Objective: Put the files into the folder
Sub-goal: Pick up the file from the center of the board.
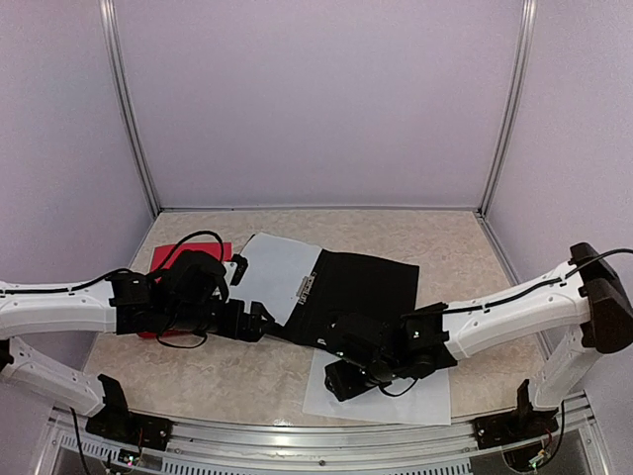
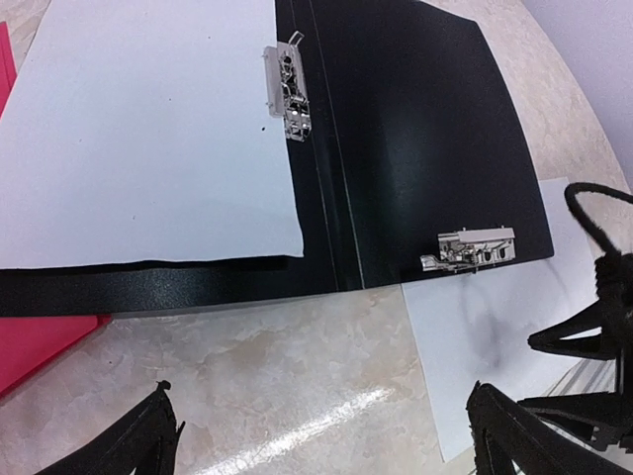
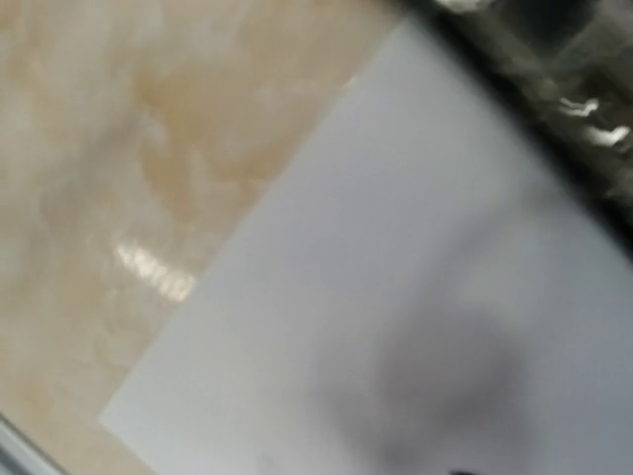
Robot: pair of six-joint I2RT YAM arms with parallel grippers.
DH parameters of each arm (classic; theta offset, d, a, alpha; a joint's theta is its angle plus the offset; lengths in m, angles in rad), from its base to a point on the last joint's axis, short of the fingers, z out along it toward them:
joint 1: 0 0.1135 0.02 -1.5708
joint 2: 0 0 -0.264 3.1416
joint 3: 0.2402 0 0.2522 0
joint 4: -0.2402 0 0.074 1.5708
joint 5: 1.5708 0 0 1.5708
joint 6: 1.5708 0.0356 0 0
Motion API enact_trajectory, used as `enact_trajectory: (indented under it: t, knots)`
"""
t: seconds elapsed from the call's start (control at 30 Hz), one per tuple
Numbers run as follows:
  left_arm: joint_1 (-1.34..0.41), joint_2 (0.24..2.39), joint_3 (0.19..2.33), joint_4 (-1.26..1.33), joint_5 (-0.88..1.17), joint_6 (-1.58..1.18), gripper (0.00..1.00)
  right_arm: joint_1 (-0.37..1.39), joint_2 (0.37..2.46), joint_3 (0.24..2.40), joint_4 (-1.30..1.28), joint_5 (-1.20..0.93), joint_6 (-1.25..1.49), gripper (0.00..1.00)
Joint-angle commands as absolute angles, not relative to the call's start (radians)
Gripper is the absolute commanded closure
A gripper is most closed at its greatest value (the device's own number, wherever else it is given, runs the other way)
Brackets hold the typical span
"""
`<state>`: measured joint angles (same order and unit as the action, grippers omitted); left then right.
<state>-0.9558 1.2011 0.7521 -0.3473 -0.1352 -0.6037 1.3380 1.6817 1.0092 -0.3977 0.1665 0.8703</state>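
right gripper (image 1: 348, 372), open or shut i cannot tell, hangs over the lower-middle paper sheet (image 1: 427, 401); it looks light, floppy. pinch an edge.

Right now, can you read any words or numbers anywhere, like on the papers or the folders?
There are no words, numbers or signs to read.
White sheet lying in the open black folder: blank, only a few tiny specks.
Loose white sheet on the table: blank here; the right wrist view of it is blurred.
Red folder and metal clips: no label visible.
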Motion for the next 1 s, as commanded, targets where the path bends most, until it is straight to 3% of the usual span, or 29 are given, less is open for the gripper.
enact_trajectory:
  t: [0.0,0.1,0.23,0.57,0.97]
  knots:
    - [-0.965,1.185,0.739,-0.355,-0.045,-0.661,0.01,1.338,1.558,0.952,-0.563,0.312,0.978,0.35]
    - [-0.964,1.217,0.751,-0.345,0.041,-0.681,0.01,1.314,1.475,0.880,-0.643,0.323,1.078,0.26]
    - [-0.983,1.307,0.818,-0.375,0.111,-0.666,0.01,1.297,1.341,0.777,-0.748,0.334,1.213,0.22]
    - [-1.034,1.540,0.991,-0.420,0.188,-0.618,0.01,1.295,1.076,0.600,-0.930,0.290,1.414,0.21]
    - [-1.035,1.712,1.076,-0.381,0.301,-0.628,0.01,1.293,1.047,0.461,-0.839,0.201,1.448,0.22]
